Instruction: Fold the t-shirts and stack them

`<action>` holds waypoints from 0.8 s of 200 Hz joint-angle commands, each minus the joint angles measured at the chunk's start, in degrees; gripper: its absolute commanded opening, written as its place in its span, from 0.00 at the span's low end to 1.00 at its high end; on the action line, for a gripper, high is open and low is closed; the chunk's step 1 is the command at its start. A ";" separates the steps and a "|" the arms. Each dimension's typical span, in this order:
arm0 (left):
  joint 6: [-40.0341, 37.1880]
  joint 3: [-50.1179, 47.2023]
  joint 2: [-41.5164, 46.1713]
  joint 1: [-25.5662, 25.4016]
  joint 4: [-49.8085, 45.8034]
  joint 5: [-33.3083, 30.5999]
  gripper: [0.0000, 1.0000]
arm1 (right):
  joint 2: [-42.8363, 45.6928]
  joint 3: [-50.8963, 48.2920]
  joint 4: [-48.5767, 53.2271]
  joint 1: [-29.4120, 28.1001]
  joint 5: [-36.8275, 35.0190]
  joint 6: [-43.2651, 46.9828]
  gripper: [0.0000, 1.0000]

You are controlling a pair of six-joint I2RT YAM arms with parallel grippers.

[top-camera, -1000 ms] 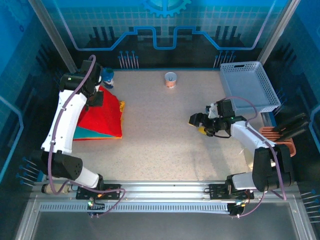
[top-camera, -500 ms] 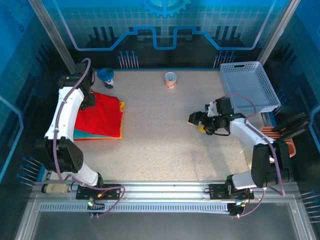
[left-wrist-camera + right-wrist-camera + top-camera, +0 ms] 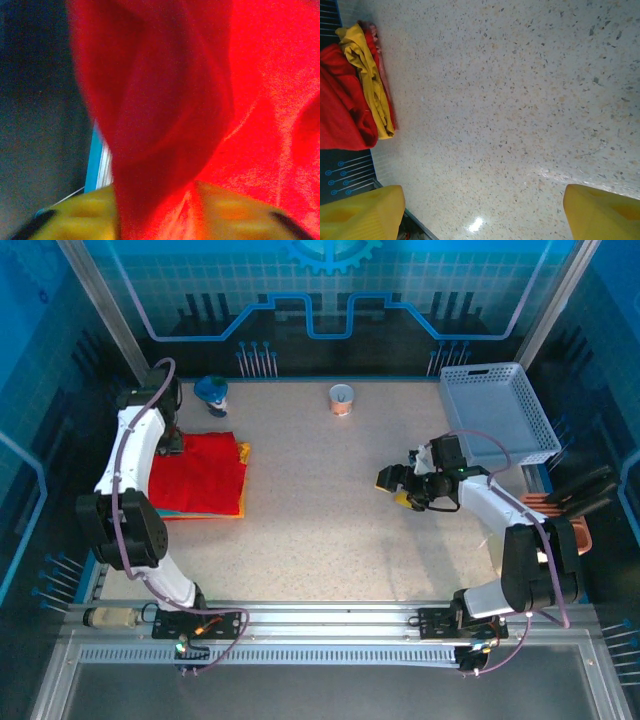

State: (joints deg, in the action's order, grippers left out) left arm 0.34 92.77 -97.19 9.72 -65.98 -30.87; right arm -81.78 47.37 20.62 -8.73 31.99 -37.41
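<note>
We see the left arm (image 3: 130,465) bent sharply at the elbow. The left gripper (image 3: 172,443) is raised over the far corner of the red t-shirt (image 3: 205,470), well across the surface (image 3: 320,510) from the basket (image 3: 500,410). A red fold sits between its yellow fingers (image 3: 75,217) (too blurred; we cannot tell whether they pinch it). The red t-shirt lies partly spread, one corner raised, on a yellow-orange t-shirt (image 3: 243,454) and a teal t-shirt (image 3: 190,511). The right gripper (image 3: 392,482) hangs near the basket, fingers spread wide, holding nothing.
</note>
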 commanded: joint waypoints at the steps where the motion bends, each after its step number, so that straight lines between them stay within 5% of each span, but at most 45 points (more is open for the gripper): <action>1: 2.78 1.06 -0.04 1.10 0.28 -1.53 0.83 | 0.38 0.80 1.61 -0.90 0.81 1.17 0.84; 22: 3.37 1.35 0.99 1.10 0.41 0.98 0.90 | 0.30 0.53 1.53 -0.92 0.69 1.37 0.83; 90: 6.80 -7.25 8.76 1.20 10.35 19.60 0.92 | 0.87 0.26 1.37 -0.88 0.19 1.84 0.84; 160: 11.06 -15.75 11.67 1.45 21.57 28.49 0.91 | 2.56 -0.29 3.79 -0.65 -2.02 4.55 0.87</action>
State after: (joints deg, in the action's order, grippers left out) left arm 8.84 79.15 -88.64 10.57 -50.28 -7.64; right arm -80.82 47.31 21.80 -8.99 31.29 -35.20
